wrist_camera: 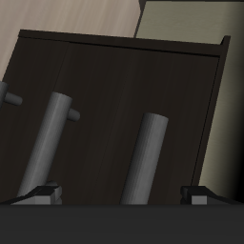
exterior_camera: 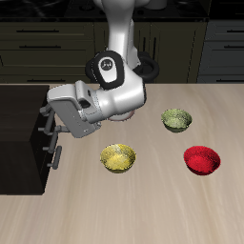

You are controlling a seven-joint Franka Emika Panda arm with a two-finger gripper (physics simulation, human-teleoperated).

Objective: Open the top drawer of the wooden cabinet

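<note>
The wooden cabinet (exterior_camera: 19,143) stands at the table's edge, very dark brown. The wrist view looks straight at its front (wrist_camera: 114,76), where grey bar handles run side by side. The top drawer (wrist_camera: 191,114) is the strip nearest the cabinet's upper edge and sits flush, shut. Its handle (wrist_camera: 143,162) lies between my two fingertips (wrist_camera: 43,193) without touching either. My gripper (exterior_camera: 50,138) (wrist_camera: 122,193) is open, turned sideways and close in front of the cabinet. A lower drawer's handle (wrist_camera: 48,143) lines up near one fingertip.
Three bowls sit on the table away from the cabinet: a yellow bowl (exterior_camera: 118,158), an olive green bowl (exterior_camera: 176,119) and a red bowl (exterior_camera: 202,159). Dark kitchen cupboards (exterior_camera: 57,38) run along the back.
</note>
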